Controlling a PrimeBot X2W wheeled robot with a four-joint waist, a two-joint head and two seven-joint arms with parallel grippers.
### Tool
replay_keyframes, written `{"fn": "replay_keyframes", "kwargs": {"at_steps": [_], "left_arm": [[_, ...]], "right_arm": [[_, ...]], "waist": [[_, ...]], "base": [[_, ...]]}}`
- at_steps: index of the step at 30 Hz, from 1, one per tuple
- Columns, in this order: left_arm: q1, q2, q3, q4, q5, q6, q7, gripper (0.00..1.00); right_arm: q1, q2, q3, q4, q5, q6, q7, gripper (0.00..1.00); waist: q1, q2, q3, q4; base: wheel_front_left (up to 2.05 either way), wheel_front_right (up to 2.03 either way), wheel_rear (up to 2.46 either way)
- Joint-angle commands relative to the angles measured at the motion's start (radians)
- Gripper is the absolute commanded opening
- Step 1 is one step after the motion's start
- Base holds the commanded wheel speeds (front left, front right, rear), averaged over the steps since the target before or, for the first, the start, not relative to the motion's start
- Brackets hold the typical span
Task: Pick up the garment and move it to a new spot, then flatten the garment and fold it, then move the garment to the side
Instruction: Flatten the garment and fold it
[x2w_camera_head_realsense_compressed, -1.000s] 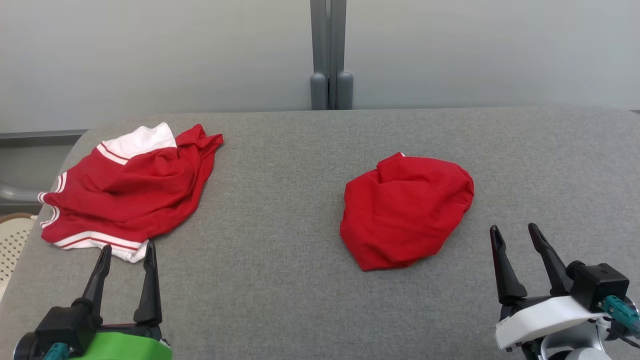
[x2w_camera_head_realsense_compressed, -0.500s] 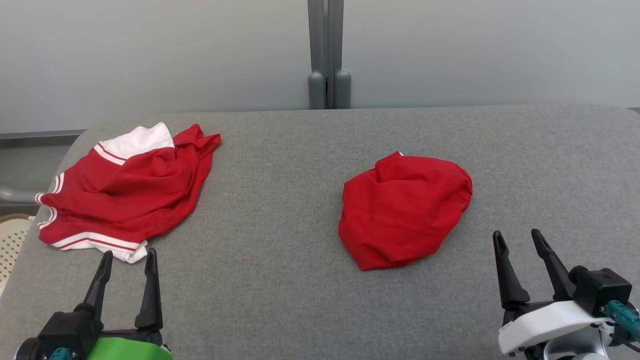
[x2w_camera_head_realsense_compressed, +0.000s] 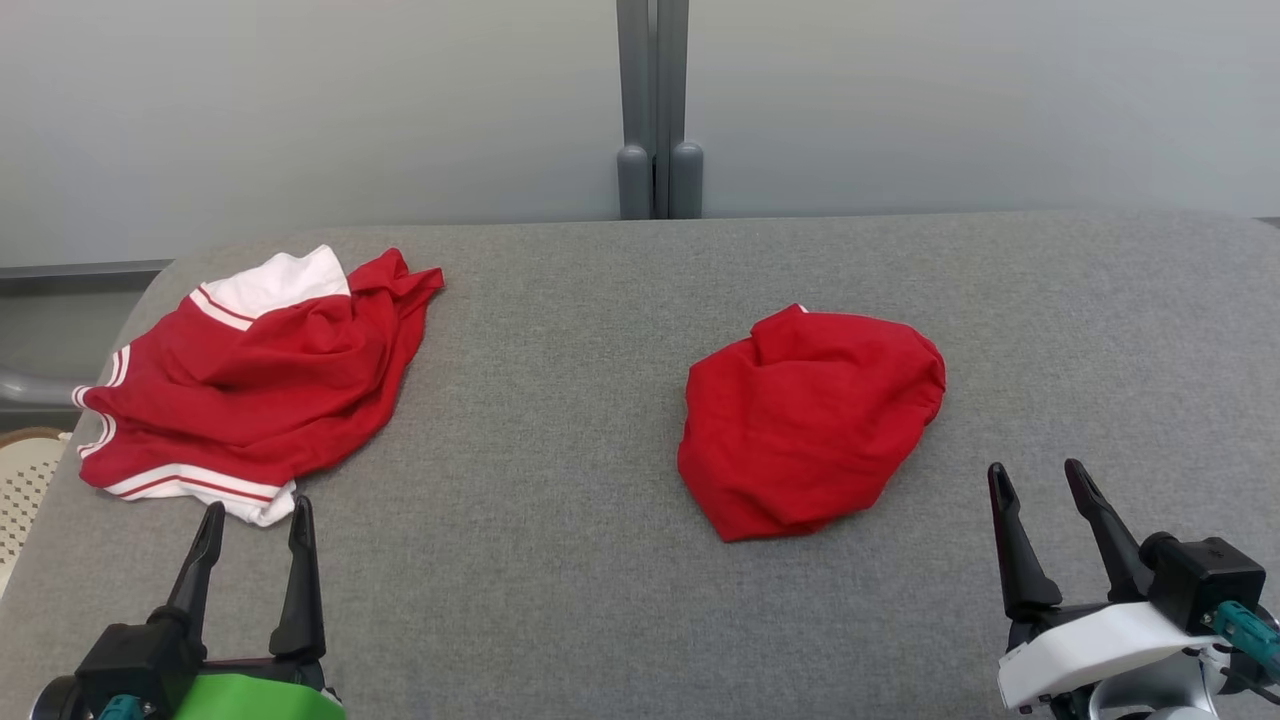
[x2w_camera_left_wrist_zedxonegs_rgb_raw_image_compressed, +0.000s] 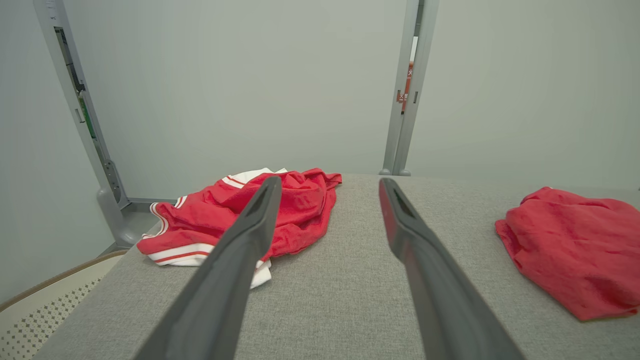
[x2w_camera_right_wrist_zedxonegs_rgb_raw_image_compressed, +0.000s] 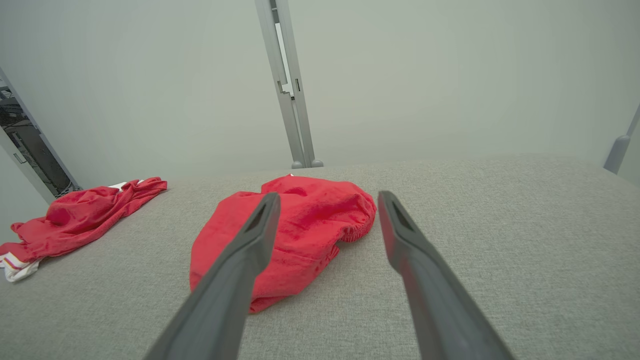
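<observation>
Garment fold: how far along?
Done: nothing visible. The white-trimmed red garment and the plain red garment both lie crumpled on the grey table, neither flat nor folded. In hand: nothing; the left end effector and right end effector are open and empty. Left: pick up, move, flatten, fold, set aside.

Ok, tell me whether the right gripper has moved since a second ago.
Yes, slightly. Against the plain red garment, fixed in the head view, the right gripper has drawn back toward the robot, lower in that view.
</observation>
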Motion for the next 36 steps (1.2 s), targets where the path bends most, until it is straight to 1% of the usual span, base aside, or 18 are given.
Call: {"fn": "replay_keyframes", "kwargs": {"at_steps": [1,29,34,36], "left_arm": [[-0.006,-0.002,0.006,0.002,0.002,-0.002,0.000,1.00],[-0.002,-0.009,0.020,0.010,0.015,-0.011,-0.001,1.00],[-0.009,-0.016,0.015,0.010,0.017,-0.011,0.000,1.00],[-0.016,-0.020,0.011,0.011,0.018,-0.012,-0.001,1.00]], "right_arm": [[0.010,-0.002,-0.002,0.002,0.006,-0.001,0.002,1.00],[0.013,-0.002,-0.004,0.013,0.009,-0.001,-0.007,1.00],[-0.018,-0.002,-0.017,0.030,0.009,-0.001,-0.006,1.00],[-0.043,-0.002,-0.023,0.038,-0.011,-0.001,0.000,1.00]], "waist": [[0.0000,0.0000,-0.001,0.000],[0.0000,0.0000,-0.002,0.005],[0.0000,0.0000,0.007,0.010],[0.0000,0.0000,0.013,0.015]], "base": [[0.00,0.00,0.00],[0.00,0.00,0.00],[0.00,0.00,0.00],[0.00,0.00,0.00]]}}
